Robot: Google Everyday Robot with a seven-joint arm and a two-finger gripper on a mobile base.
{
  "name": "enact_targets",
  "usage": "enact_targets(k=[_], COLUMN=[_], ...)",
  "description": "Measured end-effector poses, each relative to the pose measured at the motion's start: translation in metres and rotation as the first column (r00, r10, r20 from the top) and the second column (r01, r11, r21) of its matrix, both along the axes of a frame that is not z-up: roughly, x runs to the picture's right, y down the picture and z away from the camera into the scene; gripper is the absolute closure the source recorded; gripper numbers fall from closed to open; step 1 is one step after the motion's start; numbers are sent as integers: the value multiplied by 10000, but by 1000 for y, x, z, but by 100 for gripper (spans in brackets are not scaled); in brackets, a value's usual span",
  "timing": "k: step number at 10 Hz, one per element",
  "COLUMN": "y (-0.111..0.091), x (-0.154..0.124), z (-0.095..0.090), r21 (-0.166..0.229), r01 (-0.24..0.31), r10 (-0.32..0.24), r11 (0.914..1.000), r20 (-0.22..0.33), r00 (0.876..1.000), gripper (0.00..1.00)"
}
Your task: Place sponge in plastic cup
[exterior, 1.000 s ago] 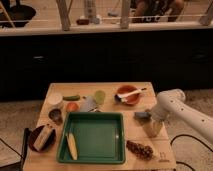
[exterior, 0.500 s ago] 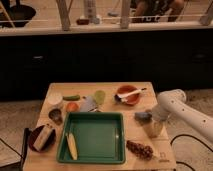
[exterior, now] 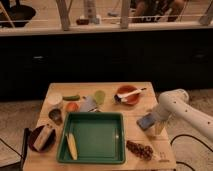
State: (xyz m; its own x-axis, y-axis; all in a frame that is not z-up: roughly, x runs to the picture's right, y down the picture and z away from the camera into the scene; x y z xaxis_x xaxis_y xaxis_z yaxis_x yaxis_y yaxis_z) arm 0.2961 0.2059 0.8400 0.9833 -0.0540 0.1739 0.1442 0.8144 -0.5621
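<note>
While it hangs near the wooden table's (exterior: 131, 111) right edge, the gripper (exterior: 153, 124) is clamped on the small flat blue sponge (exterior: 144, 121), hiding its right end.

Test kitchen: wooden table (exterior: 102, 88), dark cabinets (exterior: 100, 57), hand (exterior: 150, 123) at table's right.

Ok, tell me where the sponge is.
In the camera view, the sponge is right of the green tray, below the red bowl, at the pincer.
</note>
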Motion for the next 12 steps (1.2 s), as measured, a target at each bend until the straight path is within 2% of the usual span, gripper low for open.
enact_targets(k=[5, 6, 10, 12], y=[-5, -3, 3, 2], x=[-15, -17, -18, -19], z=[4, 5, 17, 21], r21=[51, 1, -286, -348], r01=[519, 601, 763, 675], r10=[-521, -601, -746, -654], r11=[9986, 9982, 9967, 9971], r20=[420, 478, 577, 589], r00=[9978, 9970, 9955, 9961], gripper=[21, 26, 67, 88])
